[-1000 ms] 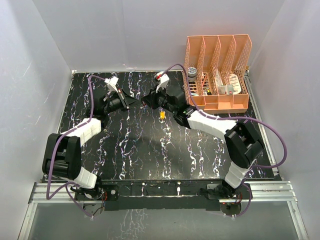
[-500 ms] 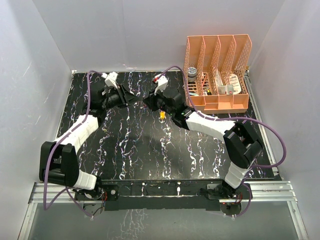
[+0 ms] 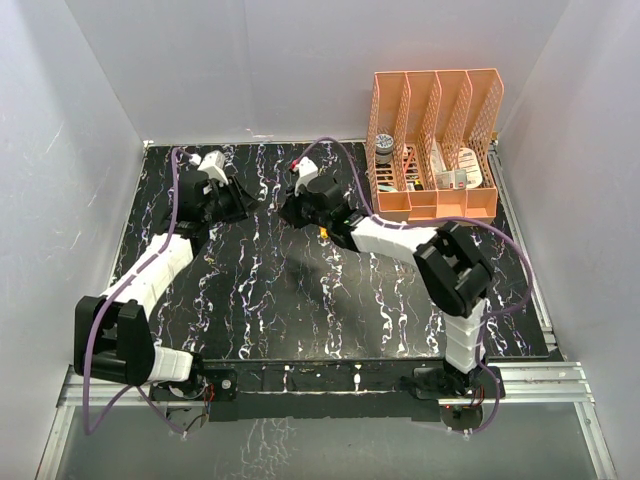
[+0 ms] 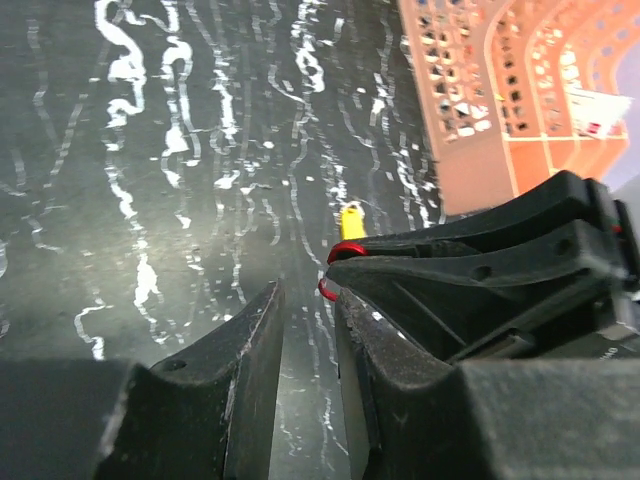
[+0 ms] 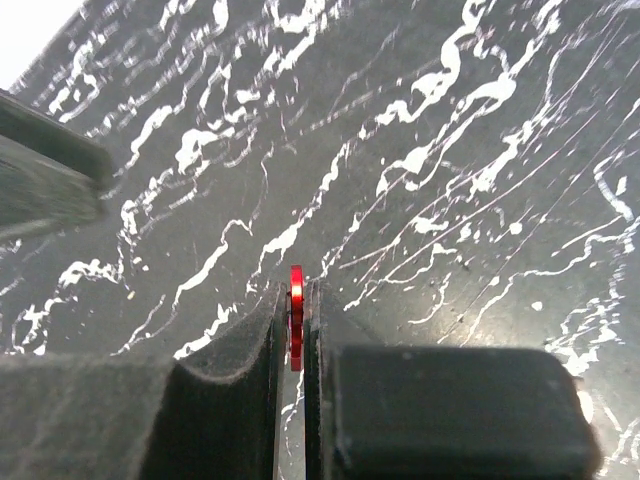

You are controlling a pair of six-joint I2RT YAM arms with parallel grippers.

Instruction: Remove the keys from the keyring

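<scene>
My right gripper (image 3: pixel 286 212) is shut on the thin dark red keyring (image 5: pixel 296 322), held edge-on between its fingers (image 5: pixel 297 292). The left wrist view shows the keyring (image 4: pixel 341 250) sticking out of the right gripper's black fingertips. A small yellow-gold key (image 3: pixel 324 233) lies loose on the black marbled table, just behind the right gripper; it also shows in the left wrist view (image 4: pixel 351 219). My left gripper (image 3: pixel 242 204) is slightly open and empty, its fingertips (image 4: pixel 308 296) close to the keyring, not touching it.
An orange file organizer (image 3: pixel 436 150) with small items in it stands at the back right and shows in the left wrist view (image 4: pixel 520 100). White walls enclose the table on three sides. The left gripper shows blurred at the upper left of the right wrist view (image 5: pixel 40 170).
The left gripper has shifted left along the back of the table. The right gripper has lowered the keyring; the key has stayed on the table.
</scene>
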